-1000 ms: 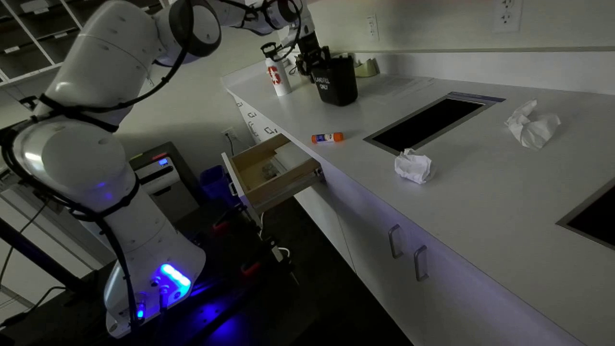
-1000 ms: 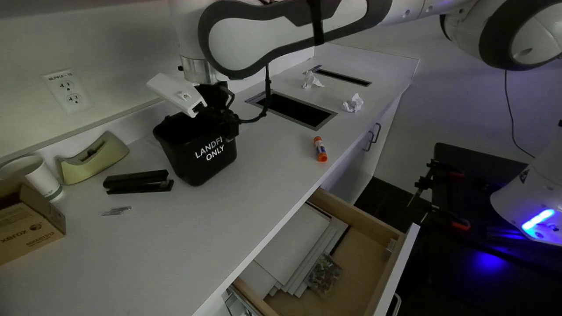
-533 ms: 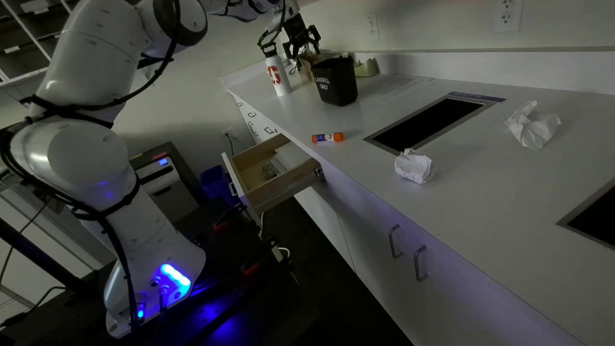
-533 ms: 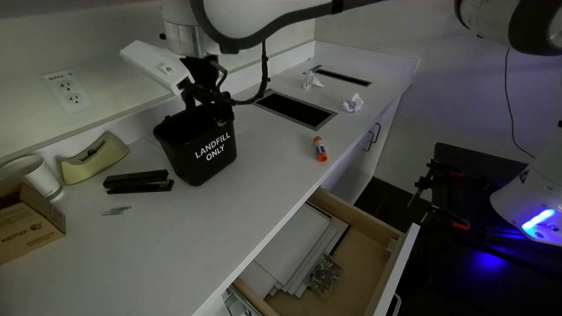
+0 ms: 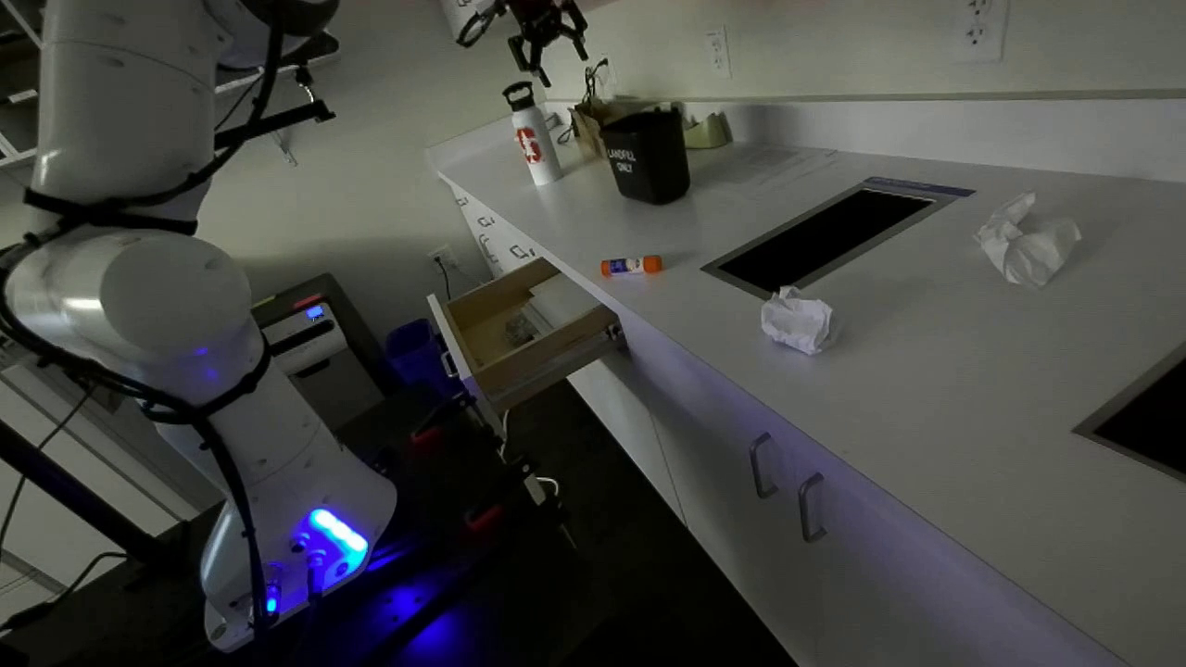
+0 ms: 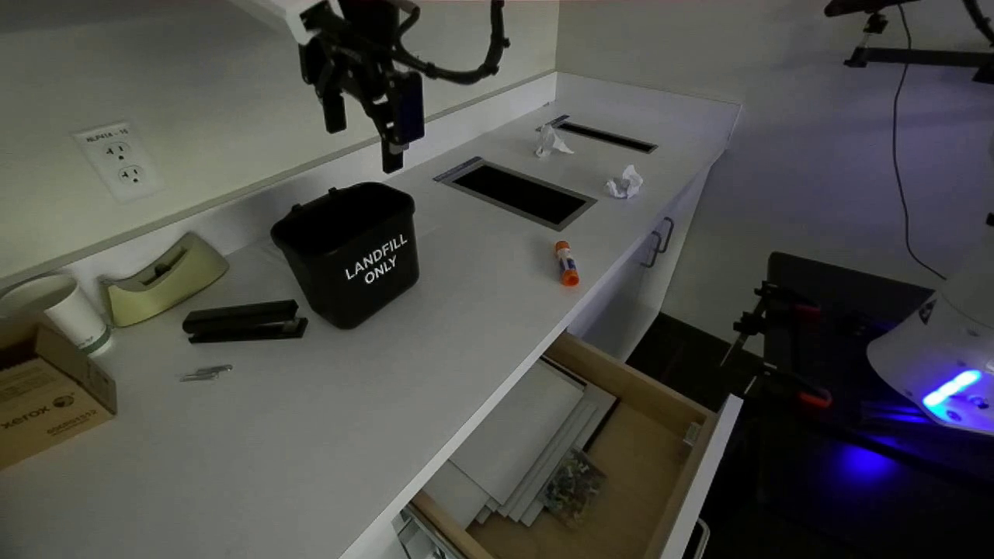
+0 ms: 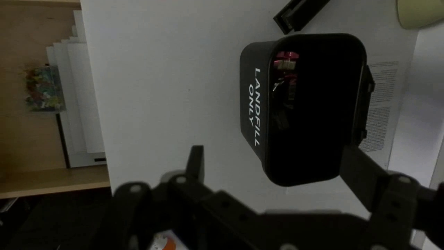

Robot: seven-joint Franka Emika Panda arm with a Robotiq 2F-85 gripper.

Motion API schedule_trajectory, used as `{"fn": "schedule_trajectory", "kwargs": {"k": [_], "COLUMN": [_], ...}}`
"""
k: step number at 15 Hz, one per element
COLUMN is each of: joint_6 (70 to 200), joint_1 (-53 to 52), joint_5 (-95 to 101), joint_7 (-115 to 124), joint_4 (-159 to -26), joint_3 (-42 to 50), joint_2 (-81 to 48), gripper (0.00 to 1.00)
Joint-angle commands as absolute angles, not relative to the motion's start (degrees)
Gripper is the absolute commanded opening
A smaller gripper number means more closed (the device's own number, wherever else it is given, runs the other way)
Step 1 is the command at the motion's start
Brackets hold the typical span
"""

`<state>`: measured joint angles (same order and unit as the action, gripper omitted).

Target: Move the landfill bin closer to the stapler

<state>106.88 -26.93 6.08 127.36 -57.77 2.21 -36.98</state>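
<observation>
The black landfill bin (image 6: 334,283) stands upright on the white counter, with white "LANDFILL ONLY" lettering on its front. It also shows in an exterior view (image 5: 653,162) and in the wrist view (image 7: 255,104), with something red and shiny at its inner wall. The black stapler (image 6: 245,320) lies close beside the bin with a small gap; its end shows in the wrist view (image 7: 305,14). My gripper (image 6: 363,146) is open and empty, in the air above the bin, apart from it. Its spread fingers (image 7: 274,151) show in the wrist view, and the gripper (image 5: 563,69) is high up.
A tape dispenser (image 6: 167,279), white cup (image 6: 62,307), Xerox box (image 6: 54,396) and small metal pieces (image 6: 206,373) lie around the stapler. A glue stick (image 6: 567,264) lies near the counter edge. A drawer (image 6: 637,466) stands open. A bottle (image 5: 537,148) stands beyond the bin.
My gripper has risen from the bin's rim into the air above it, fingers apart, and the arm has drawn up and back. The bin and stapler have stayed in place.
</observation>
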Motion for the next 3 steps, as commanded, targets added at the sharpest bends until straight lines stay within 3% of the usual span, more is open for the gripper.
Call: {"fn": "schedule_trajectory", "kwargs": {"k": [1, 3], "joint_6": [109.33, 110.44], "joint_1": [-28.26, -28.35], "joint_5": [7.41, 7.53], "joint_7": [130.81, 131.14], "joint_4": [-71.17, -75.8], "joint_3": [2.85, 2.64], "joint_2": [-26.74, -23.36], "gripper": [1.0, 1.0]}}
